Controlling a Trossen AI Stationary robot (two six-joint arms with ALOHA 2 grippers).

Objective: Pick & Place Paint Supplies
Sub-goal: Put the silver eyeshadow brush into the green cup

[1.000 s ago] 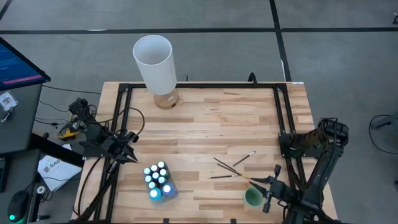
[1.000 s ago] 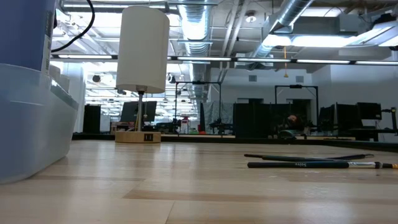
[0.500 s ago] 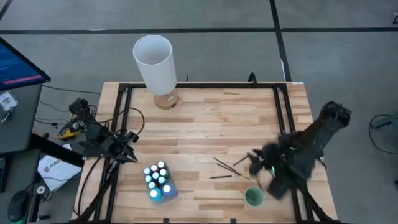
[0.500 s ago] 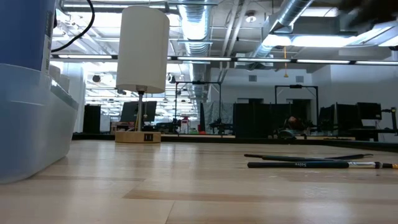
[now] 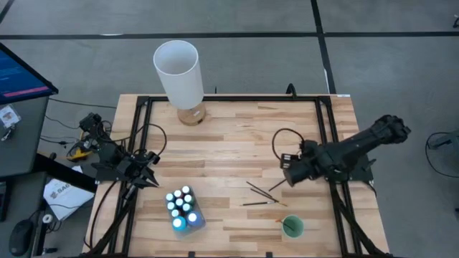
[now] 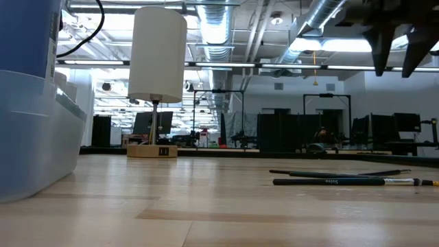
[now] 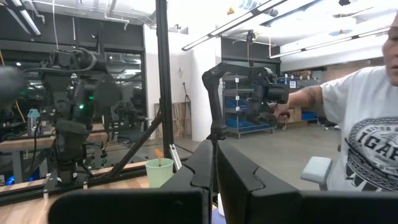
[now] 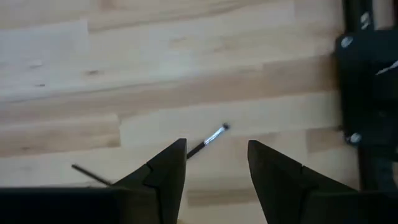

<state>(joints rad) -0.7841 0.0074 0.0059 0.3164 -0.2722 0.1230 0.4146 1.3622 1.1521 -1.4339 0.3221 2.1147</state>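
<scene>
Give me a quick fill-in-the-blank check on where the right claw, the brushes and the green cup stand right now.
1. The right claw hangs above the loose brushes with its fingers ____.
2. The green cup already holds one ____.
3. The bottles sit together in a clear ____.
4. The left claw waits at the table's ____ edge.

Missing words: open; brush; tray; left

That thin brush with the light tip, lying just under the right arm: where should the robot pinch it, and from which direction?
Probably from straight above, at mid-handle. The brush lies flat on the table at a slant, so the fingers should straddle it across its width. The right gripper is open and hovers above it, but the brush runs roughly from one finger to the other, so the wrist likely needs turning first. Nearby brushes leave its tip end free.
</scene>
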